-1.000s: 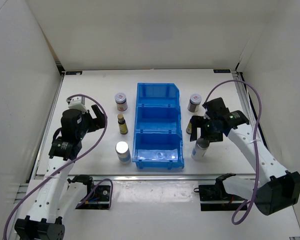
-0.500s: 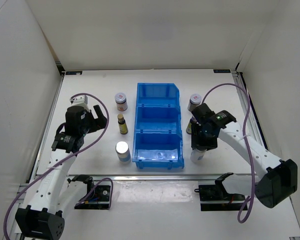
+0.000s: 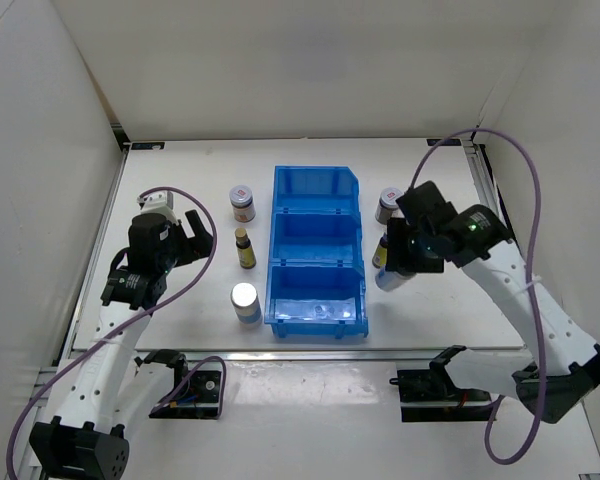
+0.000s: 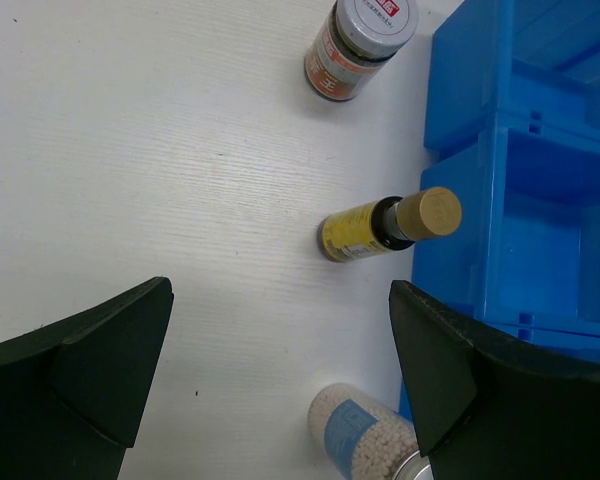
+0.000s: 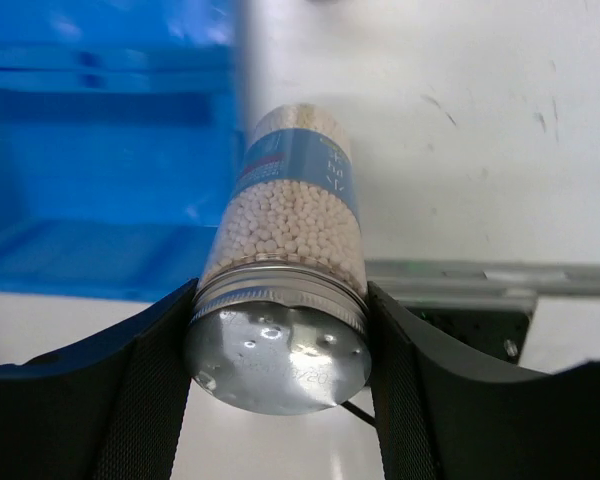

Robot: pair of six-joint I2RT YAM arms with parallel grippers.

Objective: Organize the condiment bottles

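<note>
Just right of the blue plastic bin (image 3: 277, 240), a clear cylinder bottle (image 5: 292, 225) of white beads, with a blue label and a shiny silver screw top, sits clamped in the right gripper (image 3: 405, 262), seemingly raised off the white counter (image 3: 180, 180). The left gripper (image 4: 280, 370) hangs spread wide above a slim, yellow-labelled tan-capped bottle (image 4: 385, 222).

A blue bin (image 3: 317, 266) sits in front of me at the middle of the bench (image 3: 180, 185), its three compartments lined up from near to far. The bench is white, and plain white walls (image 3: 280, 70) close in the back and both sides.
</note>
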